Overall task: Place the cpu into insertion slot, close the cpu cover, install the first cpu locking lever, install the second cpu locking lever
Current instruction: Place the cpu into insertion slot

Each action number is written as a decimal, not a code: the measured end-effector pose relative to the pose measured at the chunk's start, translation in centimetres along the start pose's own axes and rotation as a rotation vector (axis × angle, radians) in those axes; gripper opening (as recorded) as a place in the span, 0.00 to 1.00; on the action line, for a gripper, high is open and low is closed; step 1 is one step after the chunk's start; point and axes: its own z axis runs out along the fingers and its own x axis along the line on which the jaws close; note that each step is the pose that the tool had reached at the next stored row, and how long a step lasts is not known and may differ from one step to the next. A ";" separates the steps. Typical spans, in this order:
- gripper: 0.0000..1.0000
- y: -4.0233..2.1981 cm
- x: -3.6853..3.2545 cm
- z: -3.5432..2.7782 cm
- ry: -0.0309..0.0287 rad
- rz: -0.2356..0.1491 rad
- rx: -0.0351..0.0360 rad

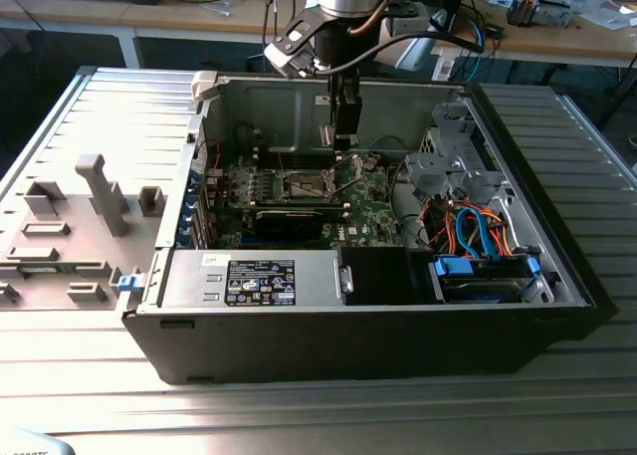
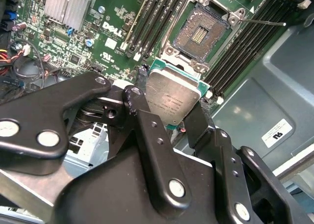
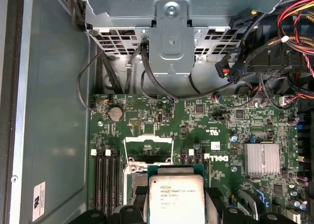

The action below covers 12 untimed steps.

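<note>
A grey metal table (image 1: 299,415) with long grooves holds everything. An open black computer box (image 1: 378,341) lies on it in the middle. Just beside the box, on the exterior view's left, a flat grey panel (image 1: 100,251) lies on the table.

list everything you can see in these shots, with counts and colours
computer case: one, black, open, on the metal table
circuit board: one, green, inside the case
insertion slot: one, dark with silver rim, empty, on the board
cpu cover: one, silver, raised open at the slot
cpu: one, silver-grey, held above the board beside the slot
heatsink: one, silver, on the board
power supply box: one, grey, along the case's near wall
cables: several, orange and blue, exterior view's right
hand: one, black, shut on the cpu
</note>
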 end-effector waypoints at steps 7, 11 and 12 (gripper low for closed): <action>0.55 -0.03 0.00 0.11 -0.0001 0.000 0.0000; 0.55 -0.08 0.00 0.22 -0.0001 0.000 0.0000; 0.55 -0.08 0.00 0.23 -0.0001 0.000 0.0001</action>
